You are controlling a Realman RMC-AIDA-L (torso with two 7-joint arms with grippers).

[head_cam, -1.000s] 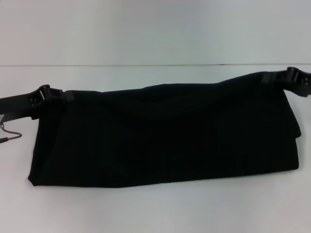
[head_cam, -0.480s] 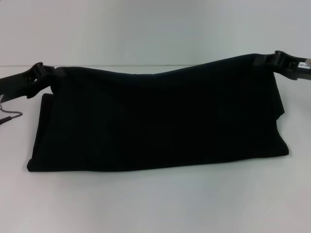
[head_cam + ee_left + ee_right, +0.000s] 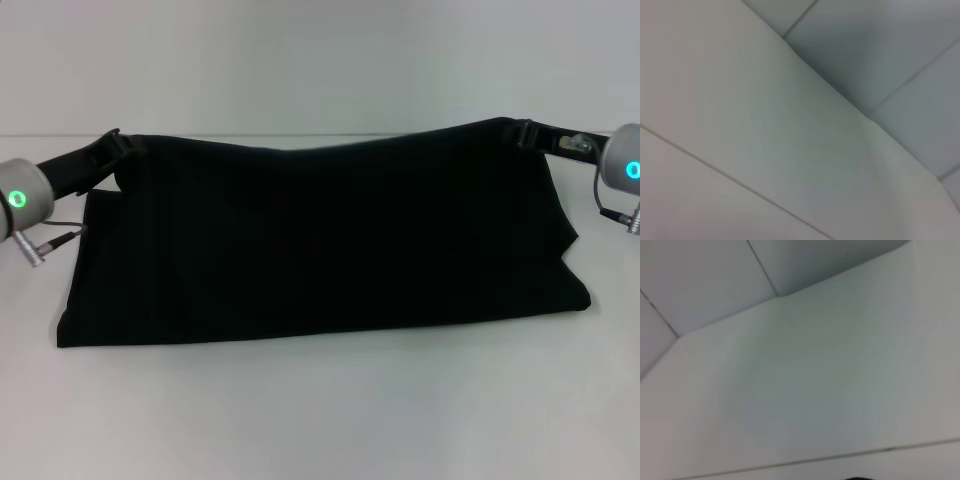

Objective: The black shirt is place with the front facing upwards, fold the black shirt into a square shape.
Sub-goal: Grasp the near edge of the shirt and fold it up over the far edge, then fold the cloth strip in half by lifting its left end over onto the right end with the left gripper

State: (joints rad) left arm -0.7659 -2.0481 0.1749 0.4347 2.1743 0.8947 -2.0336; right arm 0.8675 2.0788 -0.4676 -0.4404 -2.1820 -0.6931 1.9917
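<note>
The black shirt (image 3: 320,240) hangs as a wide dark sheet in the head view, and no lettering shows on it. Its upper edge is lifted and stretched between my two grippers, while its lower edge rests on the white table (image 3: 320,410). My left gripper (image 3: 118,143) is shut on the upper left corner. At the upper right corner my right gripper (image 3: 520,130) is shut on the cloth. Both wrist views show only pale table and wall surfaces, with no shirt or fingers in them.
Grey wrist joints with green and blue lights sit at the left edge (image 3: 20,198) and the right edge (image 3: 625,170) of the head view. A thin cable (image 3: 55,240) hangs by the left wrist. A pale wall (image 3: 320,60) rises behind the table.
Both grippers have lowered the shirt's upper edge a little and carried it farther back. The lit wrist joints have come into view.
</note>
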